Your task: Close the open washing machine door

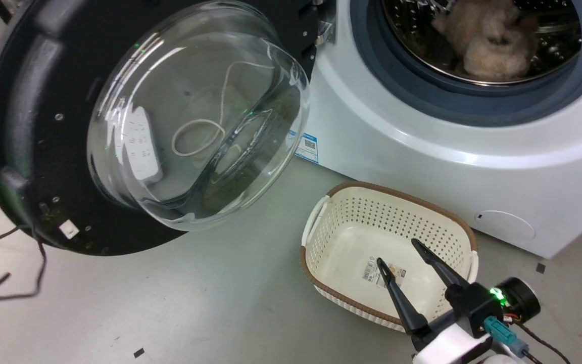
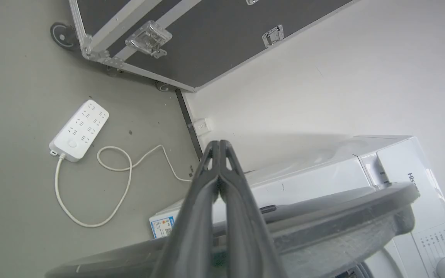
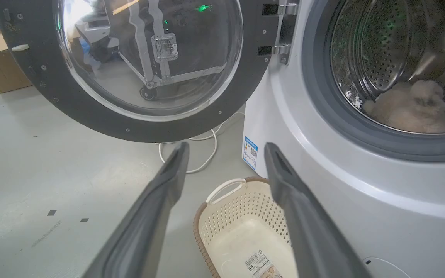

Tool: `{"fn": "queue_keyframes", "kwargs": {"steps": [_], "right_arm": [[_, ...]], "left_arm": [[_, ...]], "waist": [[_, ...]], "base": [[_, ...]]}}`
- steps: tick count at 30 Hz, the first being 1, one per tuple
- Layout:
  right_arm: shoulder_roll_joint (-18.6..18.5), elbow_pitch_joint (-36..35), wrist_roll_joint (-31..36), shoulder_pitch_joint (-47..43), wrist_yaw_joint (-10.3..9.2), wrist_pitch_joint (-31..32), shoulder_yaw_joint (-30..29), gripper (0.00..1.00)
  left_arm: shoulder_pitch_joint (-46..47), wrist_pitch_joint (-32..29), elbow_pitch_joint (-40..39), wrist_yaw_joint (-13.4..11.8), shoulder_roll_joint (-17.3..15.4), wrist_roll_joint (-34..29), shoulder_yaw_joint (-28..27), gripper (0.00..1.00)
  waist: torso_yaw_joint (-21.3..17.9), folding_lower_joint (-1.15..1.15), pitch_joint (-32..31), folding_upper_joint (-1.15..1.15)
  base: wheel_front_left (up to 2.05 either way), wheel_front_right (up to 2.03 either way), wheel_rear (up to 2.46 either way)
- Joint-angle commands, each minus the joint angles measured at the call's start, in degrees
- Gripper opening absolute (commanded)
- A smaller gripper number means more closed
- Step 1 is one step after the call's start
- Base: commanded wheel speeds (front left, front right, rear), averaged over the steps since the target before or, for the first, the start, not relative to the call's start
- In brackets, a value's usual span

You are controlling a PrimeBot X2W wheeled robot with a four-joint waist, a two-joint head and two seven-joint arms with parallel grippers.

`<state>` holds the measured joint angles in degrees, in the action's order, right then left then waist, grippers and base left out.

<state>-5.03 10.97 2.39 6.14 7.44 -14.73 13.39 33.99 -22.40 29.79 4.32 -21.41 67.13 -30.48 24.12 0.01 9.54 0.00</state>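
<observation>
Pushing the door (image 1: 33, 126) on its outer face near the free edge, steadily toward the washer (image 1: 422, 151), should latch it. It hangs wide open, left of the drum. The left gripper (image 2: 219, 154) has its jaws pressed together, empty, beside the door. The right gripper (image 1: 397, 251) has its jaws apart, empty, above the basket (image 1: 321, 212). One door, one washer, one basket.

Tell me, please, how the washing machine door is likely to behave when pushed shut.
The washing machine door probably swings as one rigid piece about its metal hinge. Its thick glass bowl suggests some weight, and looks slippery to push.
</observation>
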Motion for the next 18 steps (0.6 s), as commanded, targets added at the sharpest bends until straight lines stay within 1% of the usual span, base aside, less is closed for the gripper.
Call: {"fn": "queue_keyframes", "kwargs": {"steps": [1, 2, 6, 12, 18], "right_arm": [[-0.18, 0.15, -0.40, 1.03, 0.05, -0.27, 0.10, 1.00], [-0.27, 0.29, -0.54, 1.37, 0.05, -0.27, 0.07, 1.00], [-0.40, 0.51, -0.64, 1.55, 0.05, -0.27, -0.15, 1.00], [0.03, 1.05, -1.17, 1.05, 0.05, -0.27, -1.05, 1.00], [0.75, 0.98, -1.52, -0.02, 0.05, -0.27, -3.39, 1.00]], "left_arm": [[1.03, -1.19, 0.74, -0.20, -0.32, 1.05, -0.40, 0.00], [1.37, -6.14, 2.88, -0.19, -0.74, 4.02, -0.59, 0.00], [0.09, -12.53, 3.04, 0.80, -0.72, 6.46, 0.63, 0.00], [-4.06, -18.53, 0.55, 1.93, 0.86, 9.43, 1.42, 0.00], [-9.79, -23.69, -4.18, 2.49, 4.19, 12.18, 2.58, 0.00]], "waist": [[-0.36, -0.01, 0.28, 0.00], [-0.79, -0.01, 0.58, 0.00], [-1.09, -0.01, 0.67, 0.00], [-1.17, -0.01, -0.92, 0.00], [-1.06, -0.01, -4.36, 0.00]], "base": [[0.00, 0.00, 0.00], [0.00, 0.00, 0.00], [0.00, 0.00, 0.00], [0.00, 0.00, 0.00], [0.00, 0.00, 0.00]]}}
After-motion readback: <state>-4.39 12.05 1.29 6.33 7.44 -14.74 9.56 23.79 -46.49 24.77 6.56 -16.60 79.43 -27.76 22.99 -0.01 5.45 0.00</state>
